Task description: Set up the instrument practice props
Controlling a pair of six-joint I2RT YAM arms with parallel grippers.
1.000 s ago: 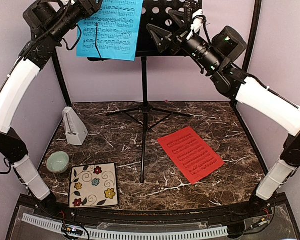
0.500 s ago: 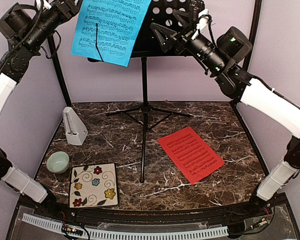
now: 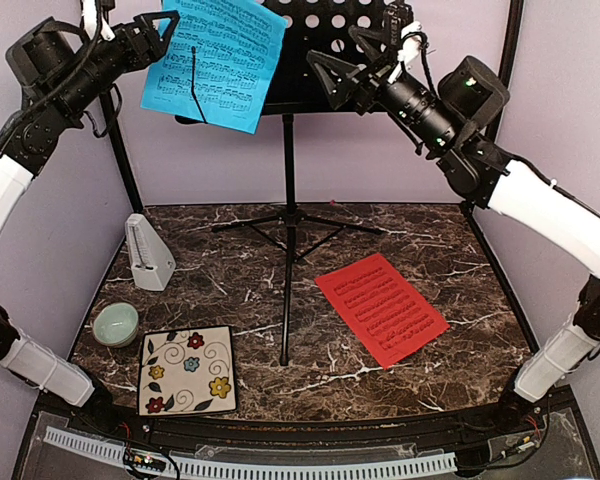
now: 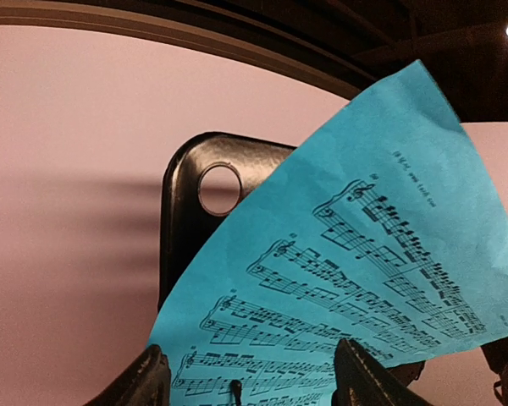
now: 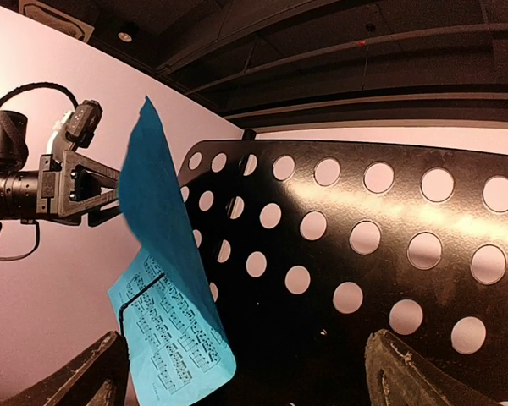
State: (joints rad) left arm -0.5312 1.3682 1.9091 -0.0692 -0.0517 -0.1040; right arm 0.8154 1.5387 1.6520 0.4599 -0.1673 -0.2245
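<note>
The blue sheet (image 3: 215,65) sits high on the left part of the perforated desk of the music stand (image 3: 288,180). It is tilted, and its left side overhangs the desk and bows off the metal. It is thin paper, almost weightless and limp, and will likely curl, slip or crease. I judge it wants a light pinch at a free edge or corner.

The left pincer (image 3: 165,28) is at that overhanging edge with its fingers spread, clamping nothing; I cannot tell whether a finger touches the paper. The right pincer (image 3: 338,60) hangs spread wide before the desk's right part, empty.

The stand rises mid-bench on thin legs and looks easy to tip. The red sheet (image 3: 380,308) lies flat toward the right edge of the bench (image 3: 440,240), so it probably needs an edge or corner raised first. The rigid metronome (image 3: 148,252) stands near the left edge.
</note>
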